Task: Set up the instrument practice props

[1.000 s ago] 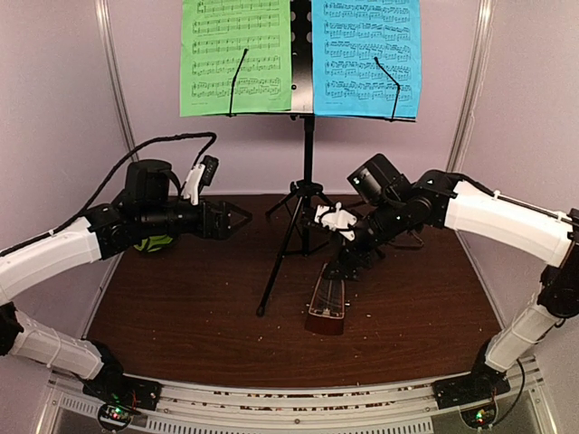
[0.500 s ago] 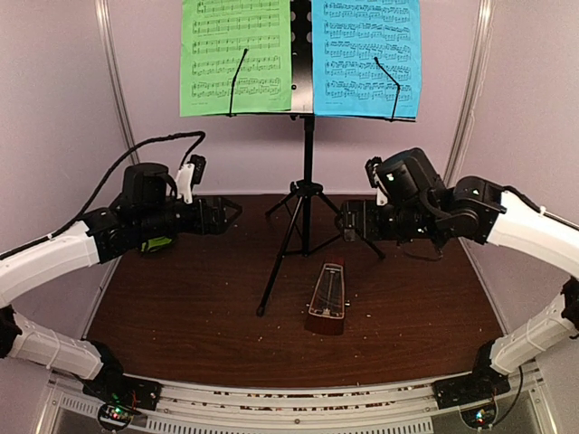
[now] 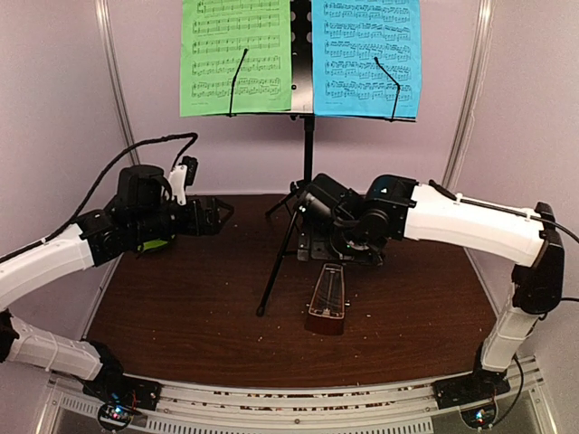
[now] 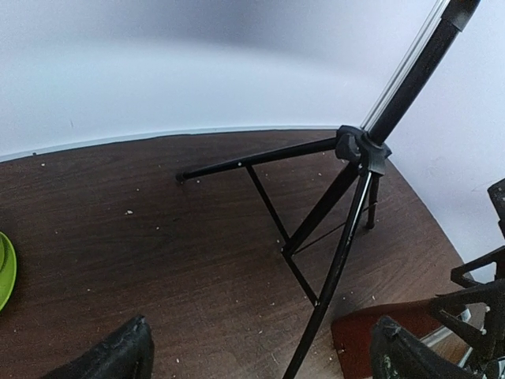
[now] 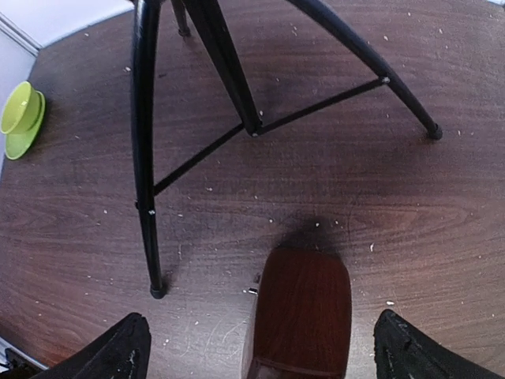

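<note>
Overhead, the music stand point(image 3: 308, 154) rises from the desk point(image 3: 181, 316), holding the green sheet point(image 3: 235, 54) and blue sheet point(image 3: 366, 54), seen nowhere else; the metronome point(image 3: 327, 303) sits just before its legs. Left wrist: left pincer point(image 4: 260, 355) spread apart over bare wood, tripod legs ahead. Right wrist: right pincer point(image 5: 264, 347) wide apart above the metronome, whole bowl point(image 5: 22, 118) well left.

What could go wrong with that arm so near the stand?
The right gripper, open above the metronome, hangs close to the stand legs. A sideways swing might knock a leg and topple the stand. The metronome looks tall and narrow, so an off-centre pinch may tip it.
</note>
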Controlling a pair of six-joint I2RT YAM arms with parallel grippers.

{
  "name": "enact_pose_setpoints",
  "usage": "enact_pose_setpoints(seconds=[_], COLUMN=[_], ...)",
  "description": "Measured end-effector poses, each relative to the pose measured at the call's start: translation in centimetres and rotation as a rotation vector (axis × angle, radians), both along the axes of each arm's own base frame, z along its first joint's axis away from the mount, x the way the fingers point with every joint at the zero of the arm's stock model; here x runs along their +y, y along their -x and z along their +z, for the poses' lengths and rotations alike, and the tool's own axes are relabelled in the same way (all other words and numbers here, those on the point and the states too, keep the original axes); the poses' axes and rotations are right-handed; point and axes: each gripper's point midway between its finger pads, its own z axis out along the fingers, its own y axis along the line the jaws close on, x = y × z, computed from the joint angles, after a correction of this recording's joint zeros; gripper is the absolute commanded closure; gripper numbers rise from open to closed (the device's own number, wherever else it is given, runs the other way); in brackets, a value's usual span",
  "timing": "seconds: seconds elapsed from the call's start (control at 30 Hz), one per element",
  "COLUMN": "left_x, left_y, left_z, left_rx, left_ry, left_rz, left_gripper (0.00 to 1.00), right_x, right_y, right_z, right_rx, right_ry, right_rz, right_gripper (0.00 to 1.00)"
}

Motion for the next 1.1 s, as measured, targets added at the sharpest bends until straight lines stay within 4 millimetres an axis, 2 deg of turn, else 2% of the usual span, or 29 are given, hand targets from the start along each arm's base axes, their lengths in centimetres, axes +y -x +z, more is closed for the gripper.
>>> enact_pose_setpoints(seconds=[0.23,0.4,0.57,0.63,0.8,0.97,1.1], left_x=[0.7,0.8,0.9,0.9,0.4,-0.4,-1.4], left_y=[0.2,0.3,0.5,0.5,1.2,3.5,5.6], left_z=[0.0,-0.3,-0.6,-0.6,-0.8,-3.6,-5.7], left_rx=[-0.003,0.0,0.004,0.001,-0.006,0.009,0.033], left_ry=[-0.013,-0.02,-0.024,-0.027,-0.035,-0.047,-0.063], left_rz=[0.019,0.021,0.02,0.016,-0.041,-0.166,-0.282], left_gripper=[0.02,0.02,0.02,0.02,0.02,0.07,0.11], right_x=[-1.0,-1.9,-2.0,-2.0,-3.0,-4.4,-4.8], right_y=[0.8,1.3,1.3,1.3,1.5,2.3,2.7], right_z=[-3.0,-4.5,-5.6,-5.6,-5.4,-4.7,-3.1], right_rx=[0.078,0.105,0.11,0.107,0.095,0.072,0.022], right_ry=[0.083,0.105,0.097,0.091,0.088,0.068,-0.002], right_rz=[-0.06,-0.1,-0.122,-0.126,-0.11,-0.014,0.088], right_gripper=[0.1,0.28,0.44,0.54,0.68,0.75,0.78])
